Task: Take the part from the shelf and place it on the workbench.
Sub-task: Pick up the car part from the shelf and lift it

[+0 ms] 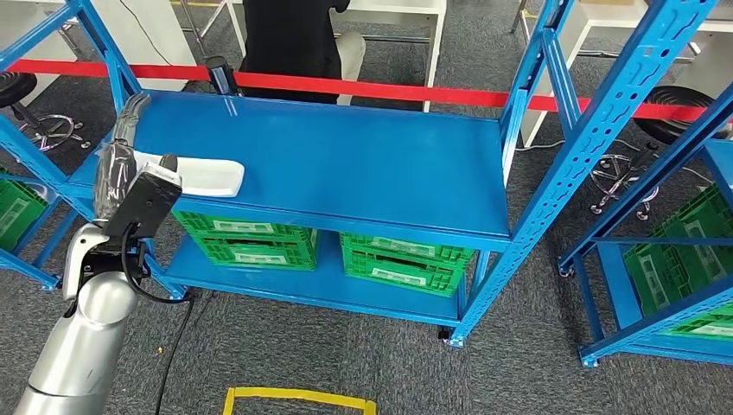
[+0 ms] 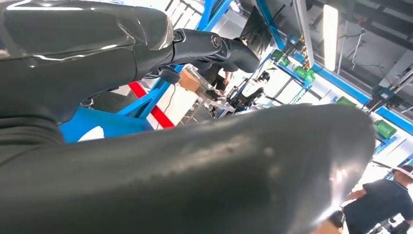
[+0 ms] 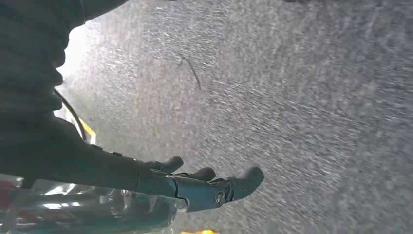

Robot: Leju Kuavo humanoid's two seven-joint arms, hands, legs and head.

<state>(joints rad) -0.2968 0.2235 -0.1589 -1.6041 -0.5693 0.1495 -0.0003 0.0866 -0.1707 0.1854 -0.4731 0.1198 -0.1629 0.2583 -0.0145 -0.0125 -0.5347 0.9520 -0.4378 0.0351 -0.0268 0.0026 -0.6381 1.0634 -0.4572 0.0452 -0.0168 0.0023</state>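
Observation:
The part (image 1: 207, 175) is a long white moulded piece lying flat at the left end of the blue shelf's top board (image 1: 346, 164). My left hand (image 1: 125, 143), wrapped in clear plastic, reaches up over the shelf's left edge with its dark fingers (image 2: 214, 46) stretched out straight. It hangs over the part's left end and grips nothing. In the left wrist view a sliver of the white part (image 2: 92, 132) shows on the blue board beyond the thumb. My right hand (image 3: 204, 185) hangs over grey carpet, fingers loosely apart and holding nothing.
Two stacks of two green crates (image 1: 251, 242) (image 1: 402, 259) sit on the shelf's lower board. A red barrier tape (image 1: 372, 89) runs behind the shelf, with a seated person (image 1: 290, 35) past it. A second blue rack (image 1: 657, 285) stands at the right. Yellow tape (image 1: 298, 399) marks the floor.

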